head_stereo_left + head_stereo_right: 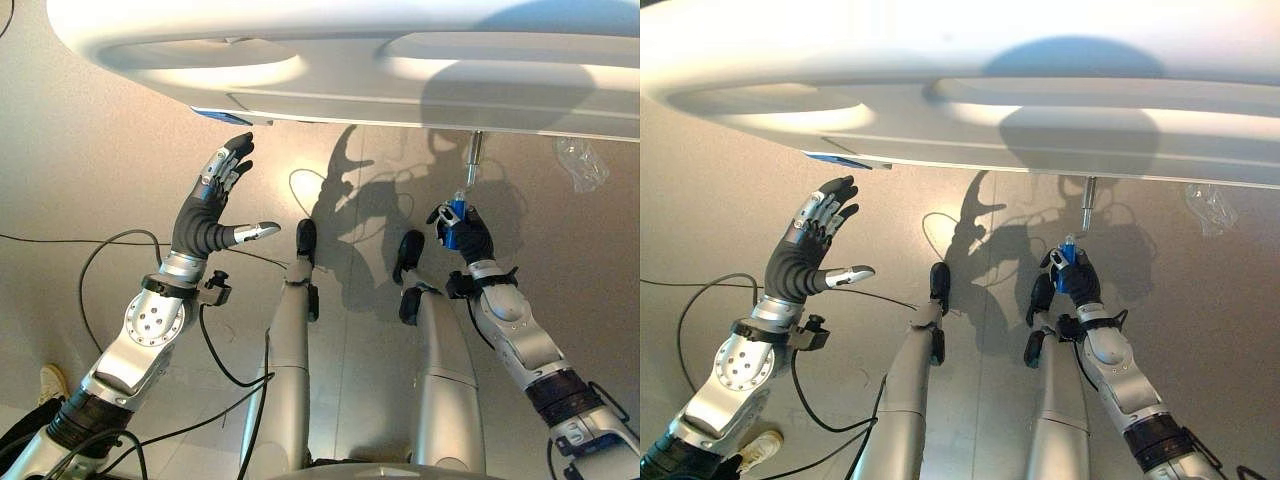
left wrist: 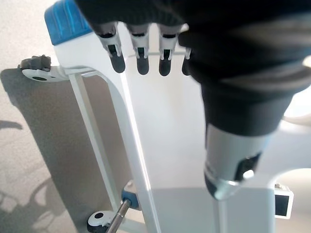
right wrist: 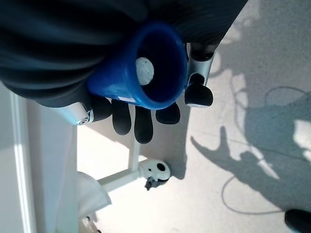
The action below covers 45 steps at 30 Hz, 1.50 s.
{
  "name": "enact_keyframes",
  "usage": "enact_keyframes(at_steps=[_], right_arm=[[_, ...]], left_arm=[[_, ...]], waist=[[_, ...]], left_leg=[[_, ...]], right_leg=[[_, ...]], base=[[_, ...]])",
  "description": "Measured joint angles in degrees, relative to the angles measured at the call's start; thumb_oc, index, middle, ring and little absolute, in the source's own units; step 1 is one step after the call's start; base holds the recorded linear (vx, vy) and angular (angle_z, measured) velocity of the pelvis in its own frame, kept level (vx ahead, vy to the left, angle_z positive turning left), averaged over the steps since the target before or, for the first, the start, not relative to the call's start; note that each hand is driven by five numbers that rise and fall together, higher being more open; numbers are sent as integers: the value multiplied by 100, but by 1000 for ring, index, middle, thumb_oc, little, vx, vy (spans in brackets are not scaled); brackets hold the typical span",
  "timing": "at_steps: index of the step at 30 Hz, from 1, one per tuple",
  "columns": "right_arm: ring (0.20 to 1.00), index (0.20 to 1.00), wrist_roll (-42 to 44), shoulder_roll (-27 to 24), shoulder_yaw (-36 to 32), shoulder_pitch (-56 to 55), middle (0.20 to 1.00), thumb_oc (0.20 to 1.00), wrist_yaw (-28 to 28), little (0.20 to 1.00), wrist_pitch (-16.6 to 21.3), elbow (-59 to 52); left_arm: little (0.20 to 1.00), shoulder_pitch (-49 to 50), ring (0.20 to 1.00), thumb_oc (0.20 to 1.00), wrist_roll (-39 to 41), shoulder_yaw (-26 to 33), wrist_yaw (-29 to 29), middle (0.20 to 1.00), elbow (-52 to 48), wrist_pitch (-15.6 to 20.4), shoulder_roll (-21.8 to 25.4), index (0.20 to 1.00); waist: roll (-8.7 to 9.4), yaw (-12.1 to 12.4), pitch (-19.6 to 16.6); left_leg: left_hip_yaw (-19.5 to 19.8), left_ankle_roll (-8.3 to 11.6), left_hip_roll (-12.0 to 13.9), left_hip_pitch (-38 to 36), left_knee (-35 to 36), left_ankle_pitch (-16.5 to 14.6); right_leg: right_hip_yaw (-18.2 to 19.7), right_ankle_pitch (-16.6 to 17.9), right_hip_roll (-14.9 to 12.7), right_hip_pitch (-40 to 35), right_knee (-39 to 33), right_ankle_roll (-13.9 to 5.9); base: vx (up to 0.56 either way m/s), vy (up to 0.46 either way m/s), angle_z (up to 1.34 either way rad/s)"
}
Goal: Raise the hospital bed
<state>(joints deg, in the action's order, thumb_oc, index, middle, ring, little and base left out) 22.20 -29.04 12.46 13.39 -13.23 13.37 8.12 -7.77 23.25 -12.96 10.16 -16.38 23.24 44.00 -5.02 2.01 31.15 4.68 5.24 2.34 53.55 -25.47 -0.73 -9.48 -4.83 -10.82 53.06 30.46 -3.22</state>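
Crank handle (image 1: 455,222), blue, clamped in right hand (image 1: 468,236), fingers curled round it; metal crank shaft (image 1: 474,155) runs up under white footboard (image 1: 330,60) of hospital bed. Left hand (image 1: 212,205) held apart, fingers straight, near footboard's blue-capped corner (image 2: 66,19), holding nothing. Step in hand, as judged: cranking. Next move likely calls for steady rotation, grip kept, wrist clear of footboard.
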Motion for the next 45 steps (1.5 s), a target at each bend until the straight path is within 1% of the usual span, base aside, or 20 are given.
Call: enact_keyframes(at_steps=[4,10,13,15,16,17,19,22,24,27,28,32,33,39,40,43,45], right_arm=[[200,200,47,239,-210,-26,200,200,-4,200,10,-5],[200,200,-48,462,-506,-34,200,200,-48,200,74,71],[200,200,-175,450,-529,7,200,200,-166,200,188,199],[200,200,-196,448,-537,7,200,200,-251,200,195,218],[200,200,-291,451,-537,45,200,200,-277,200,320,389],[200,200,-563,424,-538,136,200,200,-389,200,628,842],[200,200,-710,312,-542,159,200,200,-519,200,698,988],[200,200,-802,278,-546,235,200,200,-704,200,841,1256],[200,200,-921,186,-546,360,200,200,-871,200,1042,1703],[200,200,-930,54,-573,458,200,200,-1001,200,1124,2058],[200,200,-929,-58,-572,561,200,200,-1053,200,1169,2366],[200,200,-902,-219,-608,885,200,200,-1197,200,1220,3085],[200,200,-849,-241,-607,1052,200,200,-1231,200,1245,3462],[200,200,-566,-279,-597,1429,200,200,-1227,200,1213,4281],[200,200,-479,-283,-594,1599,200,200,-1217,200,1195,4583],[200,200,-245,-308,-559,1714,200,200,-1168,200,1017,4796],[200,200,-72,-385,-362,2152,200,200,-1038,200,793,5427]], left_arm=[[1000,-9,1000,1000,5,120,-68,1000,-23,0,3,1000],[1000,-1,1000,1000,6,140,-163,1000,-162,0,-2,1000],[1000,3,1000,1000,9,160,-188,1000,-258,0,-2,1000],[1000,-1,1000,1000,12,231,-192,1000,-273,0,-2,1000],[1000,-12,1000,1000,17,243,-191,1000,-268,-1,-2,1000],[1000,-11,1000,1000,21,304,-192,1000,-272,-1,9,1000],[1000,-7,1000,1000,63,338,-187,1000,-281,4,80,1000],[1000,3,1000,1000,79,334,-186,1000,-288,3,220,1000],[1000,2,1000,1000,125,324,-184,1000,-342,4,265,1000],[1000,-5,1000,1000,134,284,-205,1000,-448,2,389,1000],[1000,-23,1000,1000,241,266,-241,1000,-522,6,530,1000],[1000,-49,1000,1000,341,178,-262,1000,-531,6,727,1000],[1000,-86,1000,1000,370,78,-262,1000,-530,6,803,1000],[1000,-265,1000,1000,479,-214,-295,1000,-530,5,997,1000],[1000,-369,1000,1000,506,-308,-297,1000,-529,5,1087,1000],[1000,-515,1000,1000,517,-391,-318,1000,-523,4,1114,1000],[1000,-615,1000,1000,527,-511,-357,1000,-524,4,1121,1000]], waist=[[49,-121,14],[90,-106,16],[106,-106,19],[131,-103,19],[143,-101,16],[194,-104,10],[214,-105,9],[236,-105,10],[281,-106,11],[342,-105,14],[359,-105,12],[361,-109,11],[361,-103,11],[361,-74,11],[360,-47,11],[359,45,11],[358,52,11]], left_leg=[[-8,-45,-34,-15,36,30],[-67,-95,-60,-51,81,65],[-93,-120,-64,-53,98,82],[-99,-133,-71,-54,106,90],[-102,-142,-69,-63,129,98],[-116,-147,-73,-88,143,102],[-117,-168,-79,-94,168,117],[-121,-199,-105,-94,187,139],[-131,-217,-131,-93,192,151],[-137,-241,-153,-92,216,166],[-144,-254,-162,-90,238,175],[-158,-287,-200,-88,266,199],[-159,-293,-214,-87,271,204],[-166,-323,-256,-86,280,224],[-173,-326,-259,-87,279,226],[-176,-327,-258,-87,279,227],[-177,-330,-261,-79,275,229]], right_leg=[[8,51,-26,-60,-108,-52],[98,129,-27,-107,-207,-103],[115,194,-23,-132,-296,-125],[117,224,-27,-147,-344,-139],[116,241,-25,-163,-376,-141],[123,264,-26,-193,-416,-150],[119,306,-27,-226,-490,-167],[136,359,-35,-257,-565,-198],[187,380,-47,-262,-588,-226],[241,431,-52,-268,-660,-258],[245,464,-56,-274,-702,-272],[254,505,-86,-280,-754,-302],[255,511,-100,-280,-763,-307],[256,522,-144,-286,-779,-329],[260,525,-146,-286,-781,-333],[265,526,-144,-281,-781,-333],[267,528,-149,-273,-773,-336]], base=[[8,-6,2],[0,0,0],[9,-10,-3],[0,0,0],[0,0,0],[0,0,0],[0,0,0],[0,0,0],[0,0,0],[0,0,0],[0,0,0],[0,0,0],[0,0,0],[0,0,0],[0,0,0],[0,0,0],[0,0,0]])
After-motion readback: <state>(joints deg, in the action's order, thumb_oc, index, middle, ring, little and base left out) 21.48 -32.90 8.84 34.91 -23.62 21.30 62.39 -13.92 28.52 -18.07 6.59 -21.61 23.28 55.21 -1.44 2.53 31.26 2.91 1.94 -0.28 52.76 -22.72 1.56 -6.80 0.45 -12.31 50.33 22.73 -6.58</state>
